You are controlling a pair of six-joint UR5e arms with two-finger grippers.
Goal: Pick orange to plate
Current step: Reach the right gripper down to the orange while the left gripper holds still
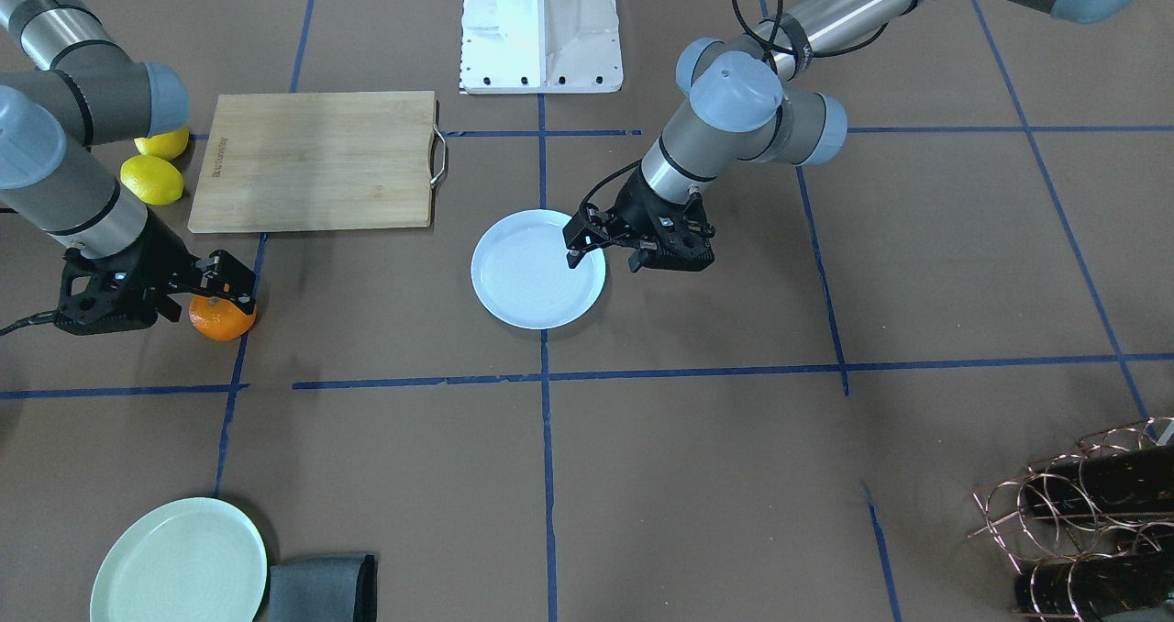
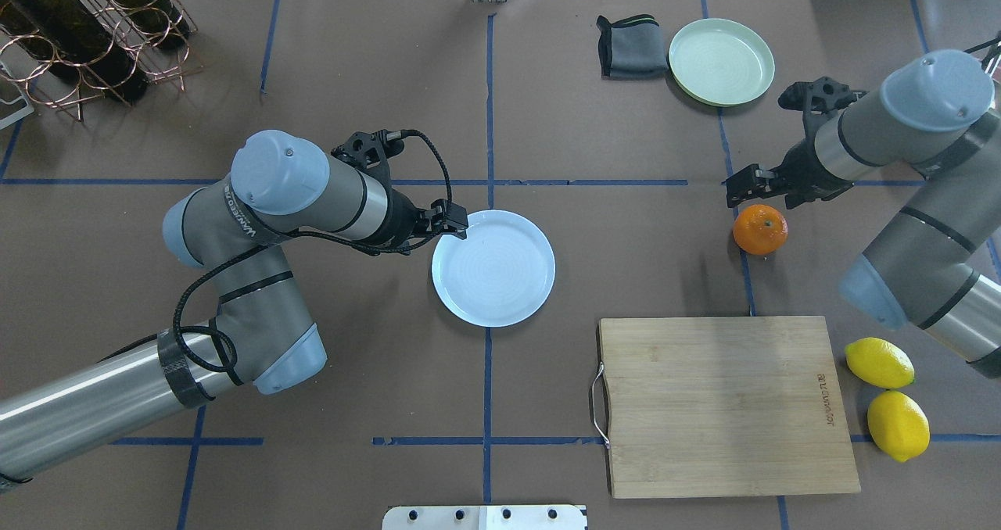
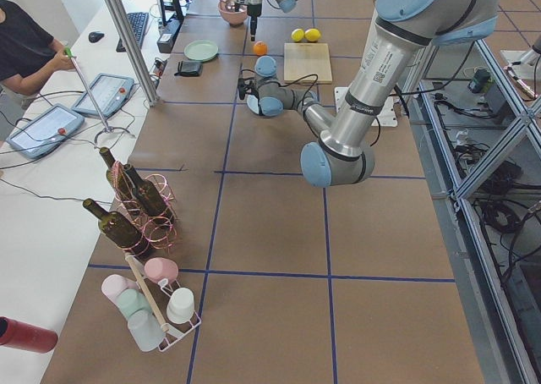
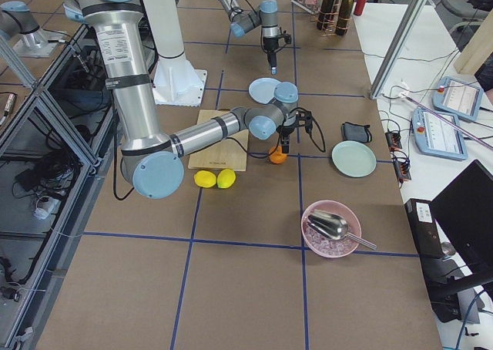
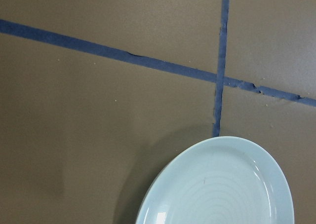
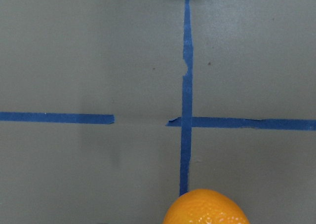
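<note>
The orange (image 1: pixel 220 319) (image 2: pixel 760 229) rests on the brown table on a blue tape line. My right gripper (image 1: pixel 202 301) (image 2: pixel 765 194) hovers open just above it, fingers apart on either side and not closed on the fruit. The right wrist view shows only the orange's top (image 6: pixel 205 210) at the bottom edge. The pale bluish-white plate (image 1: pixel 537 287) (image 2: pixel 493 280) (image 5: pixel 222 194) lies empty at the table's centre. My left gripper (image 1: pixel 603 260) (image 2: pixel 453 225) hangs open over the plate's rim on the robot's left side, holding nothing.
A wooden cutting board (image 2: pixel 723 401) lies near the robot's right. Two lemons (image 2: pixel 880 362) sit beside it. A mint-green plate (image 2: pixel 721 61) and a grey cloth (image 2: pixel 632 45) are at the far side. A bottle rack (image 2: pixel 78 30) stands far left.
</note>
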